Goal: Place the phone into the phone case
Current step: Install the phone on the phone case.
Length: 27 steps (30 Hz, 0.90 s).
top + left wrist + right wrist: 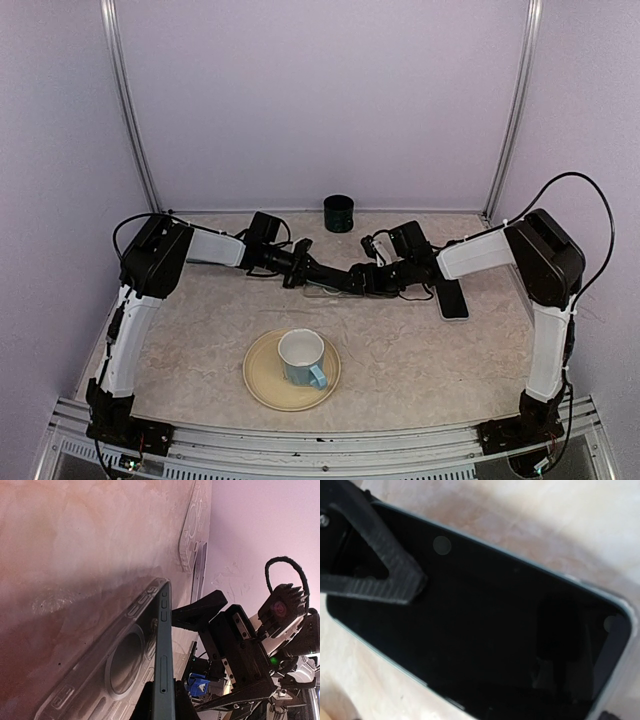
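Seating the phone (pixel 163 652) in the case (pixel 117 667) looks like the step in hand, at mid-bench (pixel 420 370). Seen from the left wrist, the clear case lies flat on the bench and the phone sits over it at a slant. Their far ends meet, while the near end stands off the case. The left gripper (pixel 162 707) is closed tight on that raised near end, pinching the phone across its thickness. The right gripper (pixel 372 280) stands wide and holds nothing; one finger (pixel 375 575) appears to touch the black screen near a corner.

The next move, as I judge it, calls for lowering the near end onto the case. The left fingers must then let go so the rim can close round the edge. Pressing while askew could skid the case.

Only the left wrist view shows the gap between phone and case. The right wrist view shows the screen and the finger on it, but I cannot tell whether the pale rim there is the case. The top view alone shows a cup (pixel 302 355) on a plate (pixel 265 385) near the front edge, a dark pot (pixel 339 213) at the back edge, and a dark slab (pixel 452 299) toward the right edge.
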Motion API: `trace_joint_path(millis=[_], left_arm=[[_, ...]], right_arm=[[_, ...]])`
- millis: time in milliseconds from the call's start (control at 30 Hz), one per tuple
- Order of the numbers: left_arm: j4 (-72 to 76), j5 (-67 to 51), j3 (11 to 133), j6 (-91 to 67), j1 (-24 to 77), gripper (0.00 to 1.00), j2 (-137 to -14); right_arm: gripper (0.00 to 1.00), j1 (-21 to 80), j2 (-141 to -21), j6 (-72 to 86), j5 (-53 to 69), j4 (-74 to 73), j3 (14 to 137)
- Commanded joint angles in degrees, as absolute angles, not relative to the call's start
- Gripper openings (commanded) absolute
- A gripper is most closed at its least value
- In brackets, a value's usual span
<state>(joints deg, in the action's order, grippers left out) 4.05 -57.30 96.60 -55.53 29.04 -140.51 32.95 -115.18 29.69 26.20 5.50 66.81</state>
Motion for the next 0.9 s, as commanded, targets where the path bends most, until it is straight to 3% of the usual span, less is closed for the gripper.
trace_joint_path(millis=[0,200,867], left_arm=[[5.1,-54.3,94.1,-56.3,29.9,0.00,-139.4],[0.5,-53.2,93.5,-49.8,30.1,0.00,-140.7],[8.8,-56.3,88.0,-49.1,28.1,0.00,-142.6]], right_arm=[[1.00,36.0,-115.3,30.2,33.4,6.6,68.1],[1.00,35.9,-115.5,30.0,33.5,6.1,67.9],[1.00,32.5,-112.8,29.1,34.1,4.4,67.1]])
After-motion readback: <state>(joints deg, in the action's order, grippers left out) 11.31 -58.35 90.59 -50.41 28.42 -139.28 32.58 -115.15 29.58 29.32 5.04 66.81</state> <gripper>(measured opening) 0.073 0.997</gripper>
